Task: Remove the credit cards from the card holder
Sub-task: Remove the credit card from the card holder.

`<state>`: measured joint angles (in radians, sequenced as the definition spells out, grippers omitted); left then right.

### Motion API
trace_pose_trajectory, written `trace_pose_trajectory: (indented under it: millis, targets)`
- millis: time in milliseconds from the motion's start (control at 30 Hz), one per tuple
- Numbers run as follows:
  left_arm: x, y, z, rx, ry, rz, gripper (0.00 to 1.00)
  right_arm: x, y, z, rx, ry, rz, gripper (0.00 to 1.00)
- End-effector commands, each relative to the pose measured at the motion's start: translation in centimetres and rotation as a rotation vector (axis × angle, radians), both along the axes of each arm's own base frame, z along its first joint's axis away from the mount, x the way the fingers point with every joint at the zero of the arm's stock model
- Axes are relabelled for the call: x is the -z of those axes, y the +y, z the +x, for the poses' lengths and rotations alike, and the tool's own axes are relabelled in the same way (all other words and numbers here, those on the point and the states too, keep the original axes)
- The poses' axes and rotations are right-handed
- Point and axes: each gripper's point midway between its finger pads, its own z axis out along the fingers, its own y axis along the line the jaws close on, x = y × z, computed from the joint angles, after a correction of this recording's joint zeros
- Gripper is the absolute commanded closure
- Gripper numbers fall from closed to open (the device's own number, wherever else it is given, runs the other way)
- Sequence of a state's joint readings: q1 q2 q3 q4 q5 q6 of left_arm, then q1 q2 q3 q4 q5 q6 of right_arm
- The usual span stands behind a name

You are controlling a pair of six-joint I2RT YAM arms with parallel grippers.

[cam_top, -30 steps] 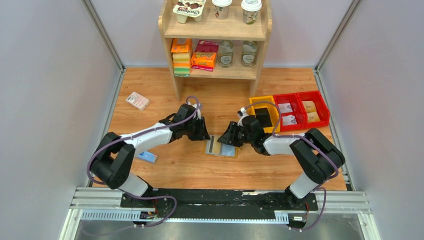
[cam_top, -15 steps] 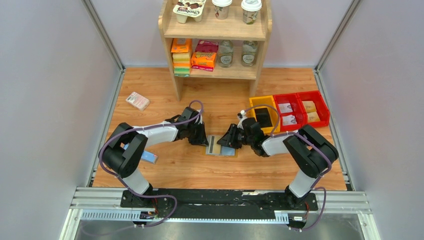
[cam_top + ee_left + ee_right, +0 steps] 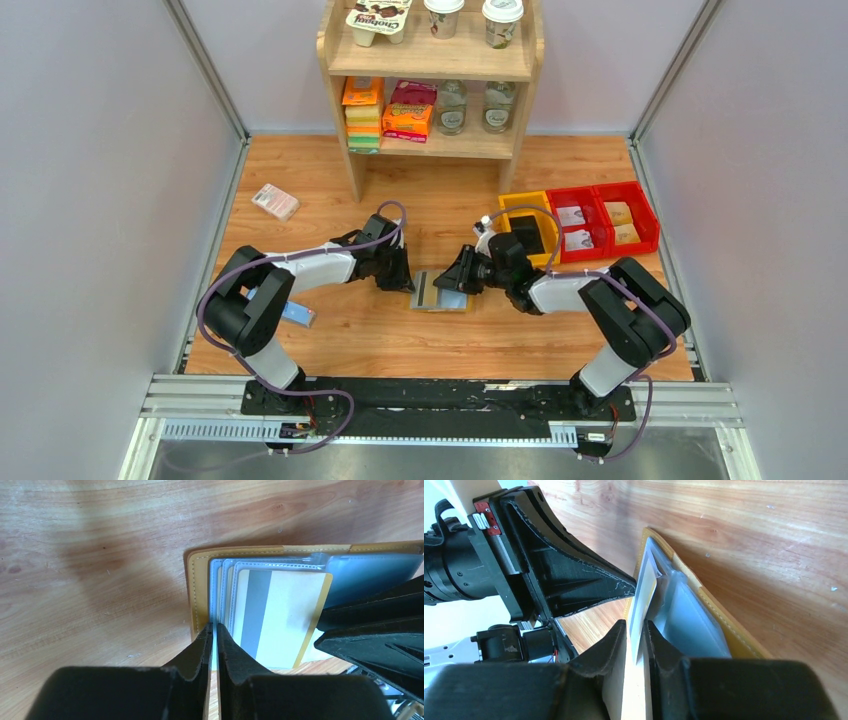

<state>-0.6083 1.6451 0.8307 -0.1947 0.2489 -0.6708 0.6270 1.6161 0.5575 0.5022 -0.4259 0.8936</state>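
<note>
One open card holder [image 3: 192, 595] lies on the bench [image 3: 400, 340]. The left gripper [image 3: 215, 630] pinches one grey-blue panel [image 3: 214, 595]; the right gripper [image 3: 634, 627] brackets the one visible card [image 3: 285, 620], grip unclear.

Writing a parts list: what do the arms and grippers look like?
The left arm and right arm have black joints, white links and looping purple cables. The left gripper and right gripper have black wedge-shaped fingers; the left bears a red tag.
</note>
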Motion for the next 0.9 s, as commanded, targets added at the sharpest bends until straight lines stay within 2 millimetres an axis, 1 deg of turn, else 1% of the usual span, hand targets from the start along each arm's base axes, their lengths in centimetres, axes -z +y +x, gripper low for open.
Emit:
trace_pose_trajectory:
  millis: [0,67,133,300,467,533,667,867]
  targets:
    - [2.4,2.0,-1.7,0.008,0.057,0.111,0.88,-2.0,1.0,-0.6,-0.058,-0.051,0.077,0.82]
    - [2.3,1.9,-1.6,0.008,0.054,0.107,0.88,-1.6,1.1,-0.7,-0.064,-0.037,0.085,0.85]
    - [2.3,1.9,-1.7,0.007,0.057,0.106,0.88,-1.1,1.4,-1.0,-0.077,-0.018,0.094,0.86]
    - [2.3,1.8,-1.9,0.009,0.062,0.106,0.88,-0.1,2.7,-1.2,-0.107,0.015,0.113,0.86]
    - [2.3,1.7,-2.1,0.016,0.058,0.109,0.88,-0.2,4.3,-1.0,-0.135,0.018,0.129,0.84]
    - [2.3,1.8,-2.1,0.017,0.055,0.117,0.88,-0.4,4.7,-1.1,-0.145,0.024,0.143,0.81]
    - [2.7,2.5,-2.2,0.010,0.058,0.157,0.88,-0.5,5.0,-1.4,-0.162,0.037,0.164,0.75]
    - [3.2,3.8,-2.3,-0.014,0.051,0.217,0.90,-1.0,4.5,-2.4,-0.182,0.036,0.200,0.76]
